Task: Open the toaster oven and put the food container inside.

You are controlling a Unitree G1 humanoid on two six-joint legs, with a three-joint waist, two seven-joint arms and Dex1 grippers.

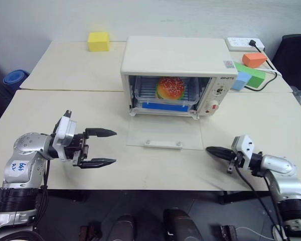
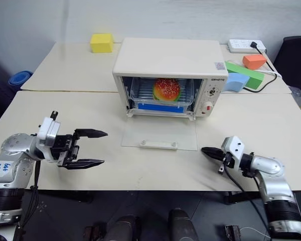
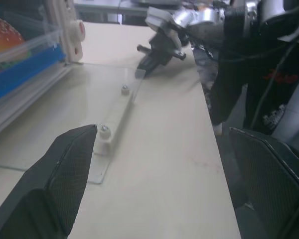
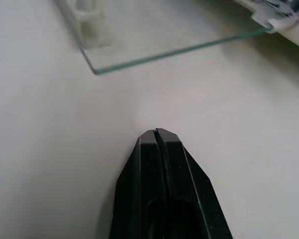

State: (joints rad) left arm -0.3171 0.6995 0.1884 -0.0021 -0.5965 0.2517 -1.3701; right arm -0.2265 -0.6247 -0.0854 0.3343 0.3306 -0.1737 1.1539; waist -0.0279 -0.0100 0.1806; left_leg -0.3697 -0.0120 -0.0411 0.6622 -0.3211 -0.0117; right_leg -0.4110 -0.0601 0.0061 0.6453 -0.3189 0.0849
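Cream-white boxy toaster oven (image 1: 178, 57) stands on the matte beige counter (image 1: 65, 110), glass door (image 1: 164, 132) flat open; the clear plastic food container (image 1: 166, 93) with its sesame burger sits inside, so only closing seems left. Left end effector (image 1: 99, 147) spread, empty; right end effector (image 1: 213, 150) pressed together

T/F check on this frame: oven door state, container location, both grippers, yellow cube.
1. The toaster oven door lies open, flat on the table. True.
2. The food container sits on the table beside the oven. False: it is inside the oven, on the rack.
3. The left gripper is open and empty. True.
4. The right gripper holds the door handle. False: it is shut, empty, right of the door.
5. The yellow cube stands atop the oven. False: it is on the table, behind and left.
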